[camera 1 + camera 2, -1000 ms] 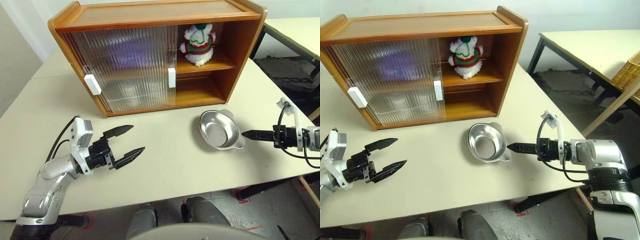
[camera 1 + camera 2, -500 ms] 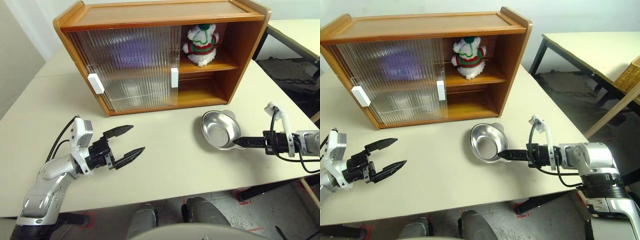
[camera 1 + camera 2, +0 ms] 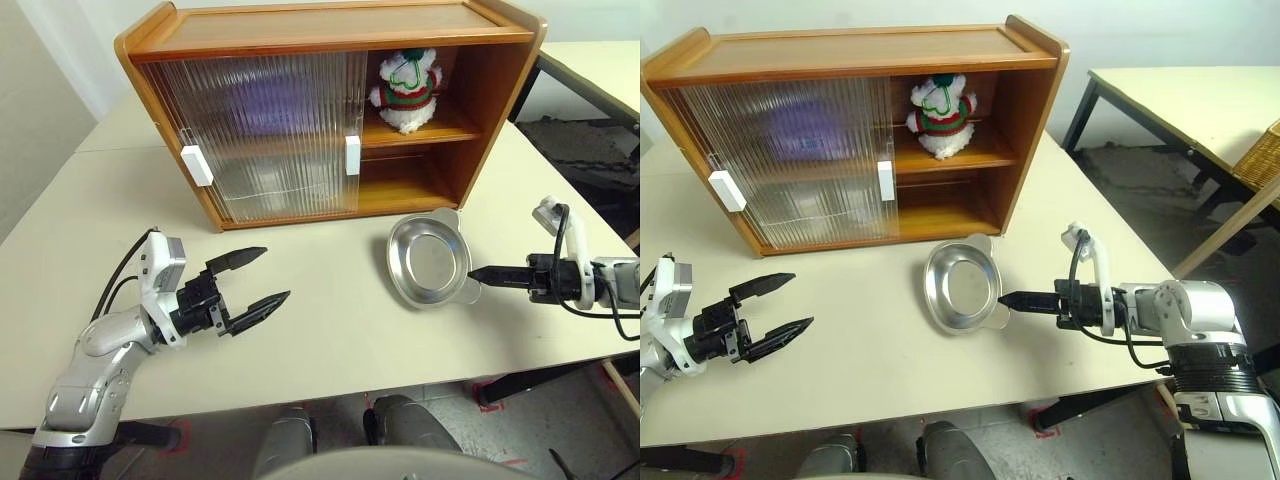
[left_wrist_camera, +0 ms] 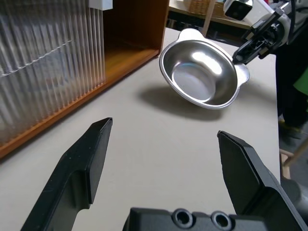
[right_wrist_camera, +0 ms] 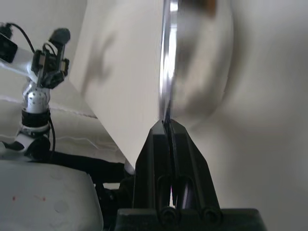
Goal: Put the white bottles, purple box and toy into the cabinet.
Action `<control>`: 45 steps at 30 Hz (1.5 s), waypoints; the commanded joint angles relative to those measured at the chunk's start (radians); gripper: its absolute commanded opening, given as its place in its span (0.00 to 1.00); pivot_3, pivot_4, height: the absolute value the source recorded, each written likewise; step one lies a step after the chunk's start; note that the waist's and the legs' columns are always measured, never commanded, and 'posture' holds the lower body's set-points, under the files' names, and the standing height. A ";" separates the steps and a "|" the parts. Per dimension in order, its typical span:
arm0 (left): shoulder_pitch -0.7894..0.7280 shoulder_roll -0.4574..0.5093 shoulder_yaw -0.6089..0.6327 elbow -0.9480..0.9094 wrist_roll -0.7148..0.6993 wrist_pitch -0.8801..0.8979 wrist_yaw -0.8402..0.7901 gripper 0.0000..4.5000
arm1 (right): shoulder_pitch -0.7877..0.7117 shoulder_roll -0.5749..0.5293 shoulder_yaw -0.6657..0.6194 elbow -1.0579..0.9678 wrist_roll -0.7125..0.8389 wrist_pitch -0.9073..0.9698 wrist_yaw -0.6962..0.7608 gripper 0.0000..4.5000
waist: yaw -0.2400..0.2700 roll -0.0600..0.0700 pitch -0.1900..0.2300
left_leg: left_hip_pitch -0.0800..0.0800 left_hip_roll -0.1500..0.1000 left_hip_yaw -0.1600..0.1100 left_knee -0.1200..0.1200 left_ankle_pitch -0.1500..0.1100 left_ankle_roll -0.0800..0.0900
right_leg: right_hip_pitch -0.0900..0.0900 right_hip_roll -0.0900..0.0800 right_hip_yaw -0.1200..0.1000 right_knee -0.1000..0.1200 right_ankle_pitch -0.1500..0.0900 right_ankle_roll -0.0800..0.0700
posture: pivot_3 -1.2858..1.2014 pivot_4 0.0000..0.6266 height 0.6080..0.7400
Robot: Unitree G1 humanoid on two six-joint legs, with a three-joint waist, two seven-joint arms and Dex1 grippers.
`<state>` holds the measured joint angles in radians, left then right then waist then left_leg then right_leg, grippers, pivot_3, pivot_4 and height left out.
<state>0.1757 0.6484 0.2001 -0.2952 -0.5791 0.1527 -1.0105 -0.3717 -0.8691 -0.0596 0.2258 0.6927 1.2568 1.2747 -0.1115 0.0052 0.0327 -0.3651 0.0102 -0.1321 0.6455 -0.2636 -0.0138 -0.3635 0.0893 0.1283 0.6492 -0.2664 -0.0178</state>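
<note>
Silver arms [image 3: 95,360], black-fingered hands [image 3: 250,285]

My head's two eyes look down and forward over the table [image 3: 330,330], sharing the cabinet [image 3: 330,30] and steel bowl [image 3: 428,262]. My left wrist camera sits low, facing that bowl; my right wrist camera looks close along its rim.

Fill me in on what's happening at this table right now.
The right end effector is shut on the rim tab of a steel bowl and has it tipped up off the table, in front of the cabinet. The toy sits on the cabinet's upper shelf in the open right half; a purple shape shows behind the ribbed sliding doors. The left end effector hangs open over the table, holding nothing.
</note>
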 commanded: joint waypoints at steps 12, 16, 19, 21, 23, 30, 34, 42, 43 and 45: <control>-0.007 -0.002 0.002 0.008 0.007 -0.002 0.000 1.00 | -0.065 0.045 -0.100 0.068 0.098 0.060 -0.041 0.00 | 0.000 0.000 0.000 | 0.000 -0.002 0.000 0.000 0.000 0.000 | 0.000 0.001 0.000 0.000 0.000 0.000 | 0.45 0.06 1.00; -0.003 -0.004 0.003 0.005 0.006 -0.003 0.002 1.00 | -0.085 0.073 -0.147 0.083 0.137 0.097 -0.064 0.00 | 0.001 0.000 0.000 | 0.000 -0.002 0.000 0.000 0.000 0.000 | 0.000 0.001 0.000 0.000 0.000 0.001 | 0.45 0.06 1.00; -0.005 -0.004 0.003 0.007 0.005 -0.003 0.001 1.00 | -0.091 0.089 -0.169 0.088 0.150 0.111 -0.084 0.00 | 0.001 0.000 0.000 | 0.000 -0.002 0.000 0.001 0.000 0.000 | 0.000 0.001 0.000 0.000 0.001 0.001 | 0.45 0.05 1.00; -0.005 -0.004 0.003 0.006 0.005 -0.003 0.001 1.00 | -0.099 0.108 -0.196 0.098 0.159 0.112 -0.105 0.00 | 0.001 0.000 -0.001 | 0.000 -0.001 0.000 0.001 0.000 0.000 | 0.000 0.001 0.000 0.000 0.001 0.001 | 0.45 0.05 1.00; -0.006 -0.003 0.003 0.007 0.005 -0.004 0.000 1.00 | -0.114 0.135 -0.232 0.115 0.165 0.100 -0.131 0.00 | 0.000 0.000 -0.001 | 0.000 -0.001 0.000 0.001 0.000 0.000 | 0.000 0.001 0.000 0.000 0.002 0.002 | 0.45 0.06 1.00; -0.005 -0.004 0.005 0.005 0.006 -0.008 -0.001 1.00 | -0.170 0.224 -0.327 0.169 0.179 0.079 -0.241 0.00 | 0.000 0.001 -0.001 | 0.000 0.004 -0.002 0.003 0.000 0.001 | 0.000 0.001 0.000 0.001 0.003 0.003 | 0.45 0.06 1.00; -0.005 -0.003 0.008 0.003 0.004 -0.009 0.000 1.00 | -0.172 0.263 -0.319 0.164 0.163 0.041 -0.281 0.00 | 0.000 0.001 -0.001 | 0.000 0.005 -0.003 0.004 -0.001 0.002 | 0.000 0.001 0.000 0.001 0.006 0.008 | 0.45 0.06 1.00; -0.005 0.002 0.011 0.001 0.003 -0.008 -0.002 1.00 | -0.206 0.335 -0.312 0.210 0.135 -0.055 -0.349 0.00 | 0.000 0.001 -0.001 | 0.000 0.005 -0.012 0.004 -0.002 0.004 | 0.000 0.001 0.000 0.001 0.006 0.008 | 0.46 0.06 1.00; -0.006 0.003 0.012 0.001 0.002 -0.008 -0.002 1.00 | -0.212 0.343 -0.308 0.219 0.130 -0.066 -0.353 0.00 | 0.000 0.001 -0.001 | 0.000 0.005 -0.012 0.004 -0.002 0.004 | 0.000 0.001 0.000 0.001 0.006 0.008 | 0.46 0.06 1.00; -0.008 0.004 0.012 0.003 0.001 -0.008 -0.005 1.00 | -0.222 0.363 -0.294 0.236 0.114 -0.095 -0.361 0.00 | 0.000 0.001 -0.001 | 0.000 0.005 -0.013 0.004 -0.002 0.004 | 0.000 0.001 0.000 0.001 0.006 0.008 | 0.45 0.06 1.00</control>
<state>0.1668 0.6470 0.2004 -0.2907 -0.5791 0.1495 -1.0105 -0.5772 -0.5205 -0.3699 0.4433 0.8225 1.1957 0.9309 -0.1114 0.0065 0.0316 -0.3652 0.0150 -0.1449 0.6497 -0.2657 -0.0100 -0.3638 0.0899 0.1281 0.6505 -0.2601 -0.0101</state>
